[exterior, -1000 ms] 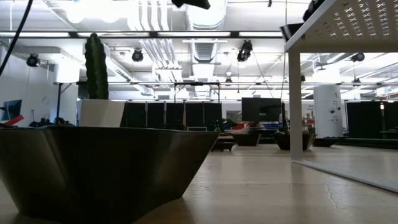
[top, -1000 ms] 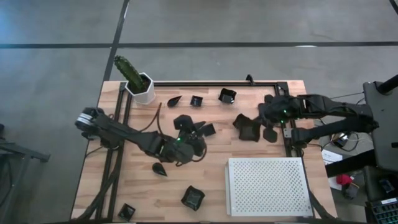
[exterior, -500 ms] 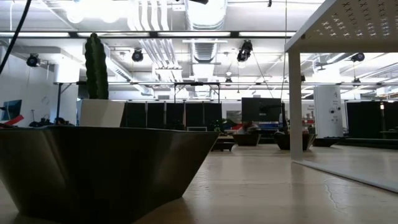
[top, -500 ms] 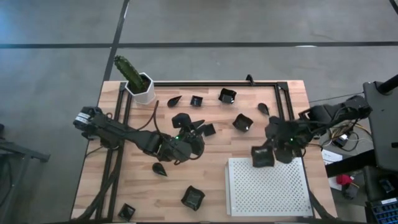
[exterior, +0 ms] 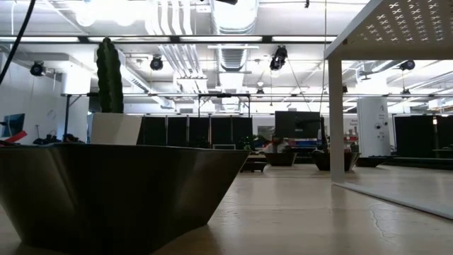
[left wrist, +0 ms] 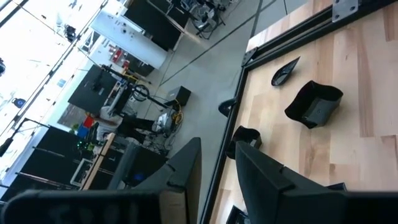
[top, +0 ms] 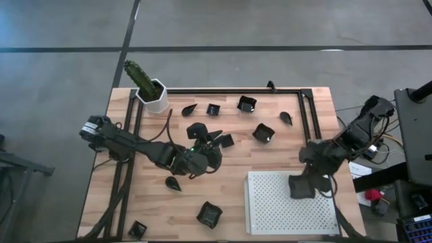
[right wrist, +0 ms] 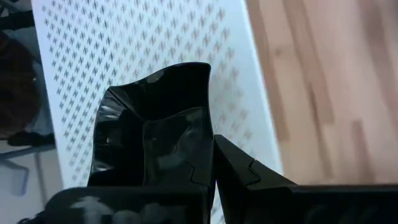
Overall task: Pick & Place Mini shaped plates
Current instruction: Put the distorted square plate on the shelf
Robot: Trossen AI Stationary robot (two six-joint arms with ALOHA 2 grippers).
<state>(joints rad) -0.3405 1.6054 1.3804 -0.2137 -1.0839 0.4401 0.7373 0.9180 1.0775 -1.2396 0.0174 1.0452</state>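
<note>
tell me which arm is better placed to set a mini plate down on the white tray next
The right arm. Its tool is shut on a square plate directly over the white perforated tray. The left tool sits mid-table among loose plates, away from the tray.

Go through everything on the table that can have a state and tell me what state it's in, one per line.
Right gripper: shut on a square plate, over the white tray.
Left gripper: at the table's middle among plates; fingers close together, nothing between them.
White tray: lying flat, nothing resting on it.
Other mini plates: scattered loose on the table.
Cactus pot: upright at the far left corner.
</note>
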